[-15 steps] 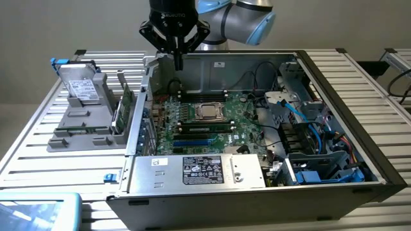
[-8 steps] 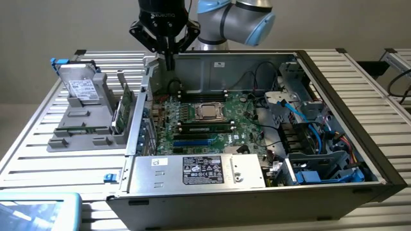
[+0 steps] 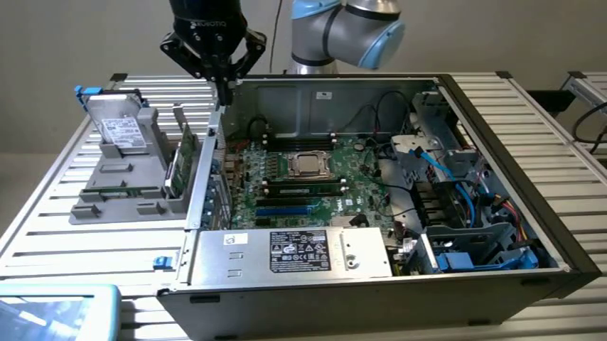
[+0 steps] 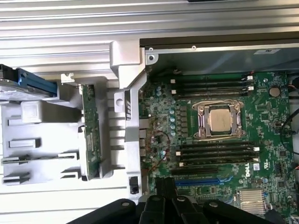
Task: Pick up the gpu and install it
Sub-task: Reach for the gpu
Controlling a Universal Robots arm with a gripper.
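The gpu point(image 3: 186, 160) stands on edge in a slot of the grey holder point(image 3: 124, 192) outside the open computer case, at the exterior view's left. The wrist view catches it edge-on as a thin green card point(image 4: 88, 135). My gripper point(image 3: 226, 94) hangs shut and holding nothing above the far end of the case's left wall, just beyond and above the card's far end. Its dark fingers point(image 4: 164, 193) show pressed together over the motherboard's point(image 4: 210, 140) edge. The motherboard point(image 3: 294, 177) lies flat inside the case, with blue and black slots point(image 3: 284, 209) near the card side.
A silver hard drive point(image 3: 121, 131) with a white label sits in the same holder beside a blue clip point(image 3: 87, 92). The power supply point(image 3: 294, 252) fills the case's front; drive cages and blue cables point(image 3: 474, 234) crowd its right. A slatted metal table point(image 3: 57, 234) carries everything.
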